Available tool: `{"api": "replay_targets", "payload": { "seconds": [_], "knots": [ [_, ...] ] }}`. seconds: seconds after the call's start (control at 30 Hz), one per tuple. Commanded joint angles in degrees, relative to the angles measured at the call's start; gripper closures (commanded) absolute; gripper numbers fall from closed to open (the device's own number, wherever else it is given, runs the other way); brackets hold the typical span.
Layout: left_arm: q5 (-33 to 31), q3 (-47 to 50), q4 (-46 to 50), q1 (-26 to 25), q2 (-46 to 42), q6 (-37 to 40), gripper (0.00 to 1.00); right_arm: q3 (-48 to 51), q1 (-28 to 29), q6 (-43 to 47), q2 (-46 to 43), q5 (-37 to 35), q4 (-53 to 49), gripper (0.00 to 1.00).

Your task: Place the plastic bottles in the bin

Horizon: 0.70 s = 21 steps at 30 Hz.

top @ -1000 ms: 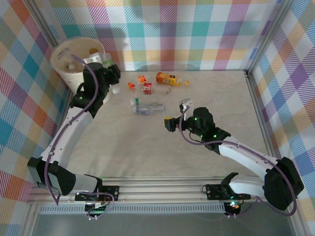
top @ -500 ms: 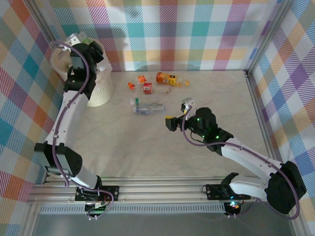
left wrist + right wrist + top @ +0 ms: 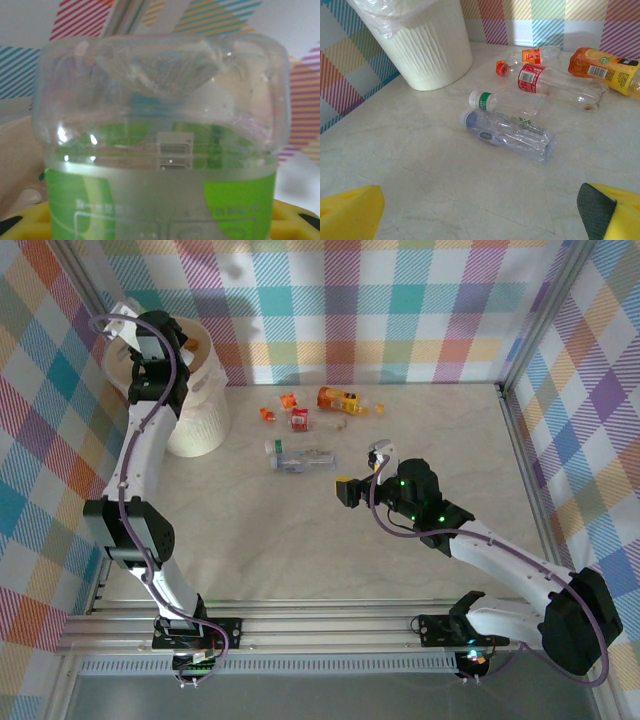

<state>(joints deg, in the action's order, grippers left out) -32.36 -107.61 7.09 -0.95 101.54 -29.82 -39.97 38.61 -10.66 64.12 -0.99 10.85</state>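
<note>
The left gripper is up over the bin in the far left corner. Its jaws are pinched partway in on a clear green-label bottle, and in the wrist view you can see the yellow pads poking out either side of it. Looks like the drop step to me.

Tip: get the bottle properly over the opening, not the rim, before letting go. These things look light and I'd bet they bounce off an edge. Open wide in one go so the label doesn't cling to a pad, then pull straight up.

The right gripper hangs over the table, jaws spread as wide as they go and holding nothing. Lying ahead of it are a blue-label bottle nearest, a green-capped bottle just beside it, then a red-label bottle and an orange juice bottle further back. I'd grab the blue one across its middle. It looks crumpled, so expect some squish.
</note>
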Motion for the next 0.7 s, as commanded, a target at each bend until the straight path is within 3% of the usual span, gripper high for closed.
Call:
{"api": "replay_targets", "payload": {
  "seconds": [0.0, 0.4, 0.57, 0.67],
  "knots": [
    [-3.0, -4.1, 0.8, 1.6, 2.2, -3.1, 0.62, -0.5, 0.1, -0.1, -0.1, 0.2, 0.0, 0.00],
    [-1.5, -6.3, 7.3, 5.2, 6.3, -8.2, 0.62, -1.2, 0.1, -0.8, 1.7, 1.4, 0.0, 0.00],
    [-2.8, -5.9, 7.0, 5.6, 7.3, -10.0, 0.59, -1.8, 0.1, -1.3, 2.2, 2.2, -0.5, 0.00],
    [-6.5, -6.1, 13.2, 5.6, 7.1, -15.6, 0.57, -1.8, 0.1, -1.4, 2.2, 2.2, -0.8, 0.00]
  ]
}}
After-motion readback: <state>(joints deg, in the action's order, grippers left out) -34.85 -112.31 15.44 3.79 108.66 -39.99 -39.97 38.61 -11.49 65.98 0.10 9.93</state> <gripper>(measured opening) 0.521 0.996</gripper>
